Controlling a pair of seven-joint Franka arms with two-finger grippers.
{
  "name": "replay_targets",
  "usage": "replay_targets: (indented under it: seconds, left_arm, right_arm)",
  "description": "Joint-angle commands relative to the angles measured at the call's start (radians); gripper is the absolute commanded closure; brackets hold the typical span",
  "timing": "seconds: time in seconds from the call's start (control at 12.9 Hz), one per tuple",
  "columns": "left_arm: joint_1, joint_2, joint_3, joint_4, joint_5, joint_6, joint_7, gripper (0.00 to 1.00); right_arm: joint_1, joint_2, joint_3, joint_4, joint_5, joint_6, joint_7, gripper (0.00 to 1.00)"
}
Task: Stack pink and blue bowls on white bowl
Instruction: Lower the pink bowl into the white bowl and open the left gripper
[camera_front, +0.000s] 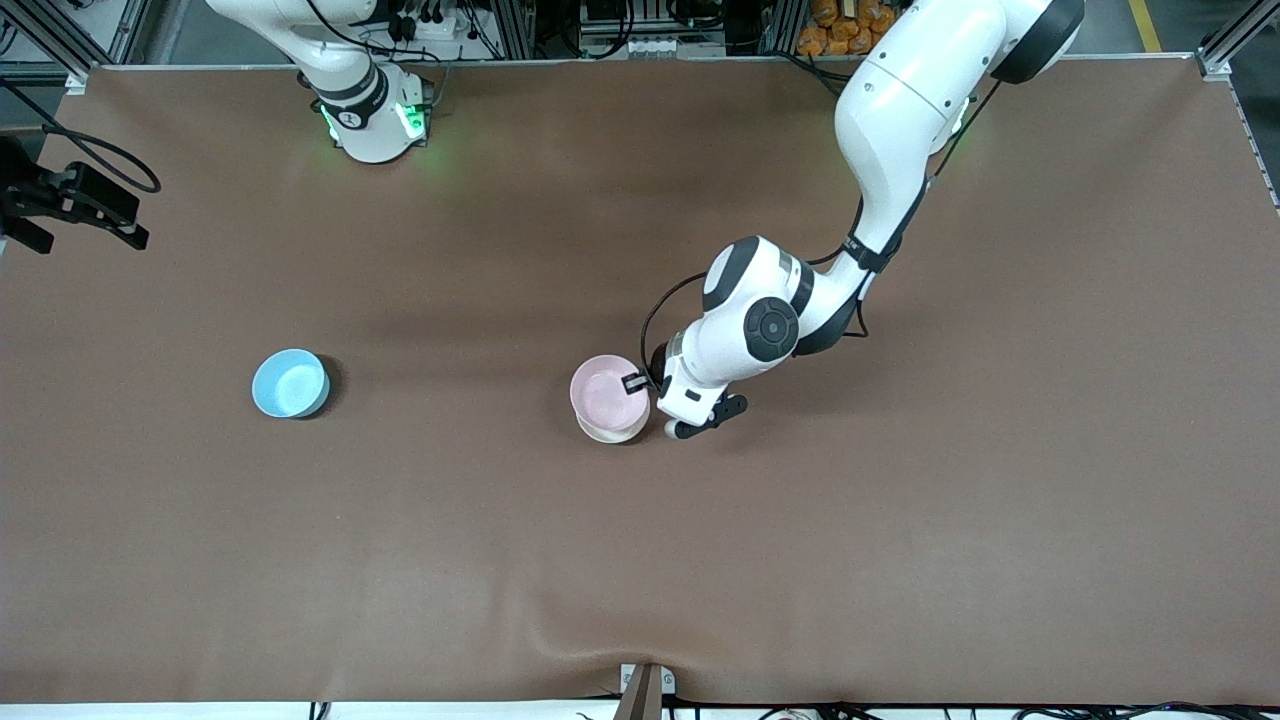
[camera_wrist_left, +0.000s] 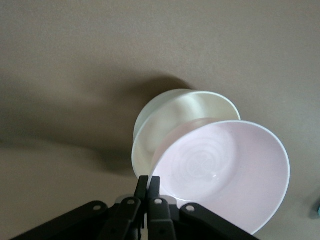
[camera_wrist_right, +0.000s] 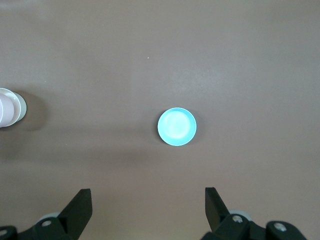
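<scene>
1. Left wrist view: left claw (camera_wrist_left: 148, 184) pinched shut on pink bowl (camera_wrist_left: 225, 172) rim; bowl tilted, partly in white bowl (camera_wrist_left: 170, 120).
2. Blue bowl (camera_wrist_right: 177, 126) upright on tabletop (camera_front: 900, 550), under wide-open right claw (camera_wrist_right: 149, 210).
3. No readable writing.

Robotics lab: aluminium framing (camera_front: 60, 45), cabling (camera_front: 440, 25), brown-covered table (camera_front: 640, 560).

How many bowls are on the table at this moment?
3: the blue bowl alone toward the right arm's end; the pink bowl, pinched by the left gripper, tilted on the white bowl mid-table.
</scene>
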Motion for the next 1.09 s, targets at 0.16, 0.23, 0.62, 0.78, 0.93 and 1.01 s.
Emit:
replay_targets:
  seconds: [0.16,0.23,0.62,0.78,0.93,1.01]
  left_arm:
    - [-0.023,0.024,0.021,0.028,-0.004,0.015,0.0,1.0]
    - [-0.023,0.027,0.021,0.028,-0.004,0.014,0.0,1.0]
    - [-0.023,0.03,0.023,0.03,-0.006,0.015,0.0,0.84]
    - [-0.015,0.022,0.023,0.028,0.0,0.017,0.004,0.01]
    - [-0.009,0.002,0.026,0.03,0.042,0.015,0.02,0.0]
    - [-0.003,-0.03,0.032,0.03,0.086,0.006,0.02,0.0]
  right_arm:
    - [-0.018,0.005,0.008,0.011,0.015,-0.008,0.0,0.0]
    - [-0.017,0.005,0.008,0.011,0.015,-0.009,0.0,0.0]
    - [-0.017,0.005,0.008,0.013,0.015,-0.009,0.0,0.0]
    - [-0.017,0.005,0.008,0.013,0.015,-0.009,0.0,0.0]
    - [-0.011,0.017,0.008,0.016,0.015,-0.008,0.002,0.0]
    - [-0.009,0.027,0.01,0.022,0.014,-0.009,0.002,0.0]
